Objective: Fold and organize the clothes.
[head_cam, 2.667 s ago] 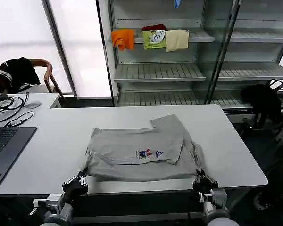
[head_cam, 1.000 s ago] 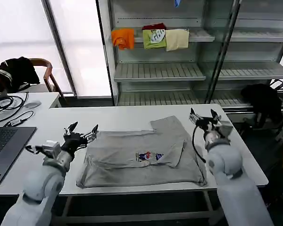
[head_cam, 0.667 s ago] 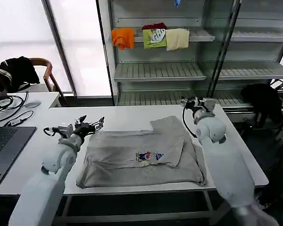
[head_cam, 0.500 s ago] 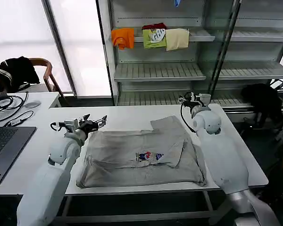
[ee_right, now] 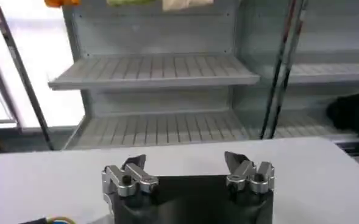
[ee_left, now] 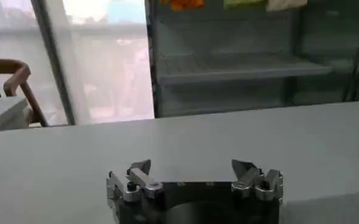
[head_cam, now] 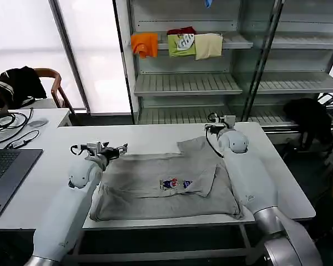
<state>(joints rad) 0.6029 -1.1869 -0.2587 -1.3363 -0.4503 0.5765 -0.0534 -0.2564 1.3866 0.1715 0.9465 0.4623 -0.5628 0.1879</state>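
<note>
The left gripper (head_cam: 112,148) hovers over the white bench (head_cam: 55,166) at the far left corner of the light grey short-sleeved cotton T-shirt (head_cam: 172,180), jaws apart and holding nothing. That spot suggests it is lining up to take the far edge for the next fold. The shirt lies near the middle of the bench, close to the near edge, partly folded: one side is turned in over the body, a sleeve sticks out toward the far right, and the small multicoloured chest print (head_cam: 175,182) faces up. Ripples show along its left and near edges. The right gripper (head_cam: 215,127) hangs by the shirt's far right corner, beside that sleeve, jaws also spread and empty, mirroring its partner for a two-handed lift.
</note>
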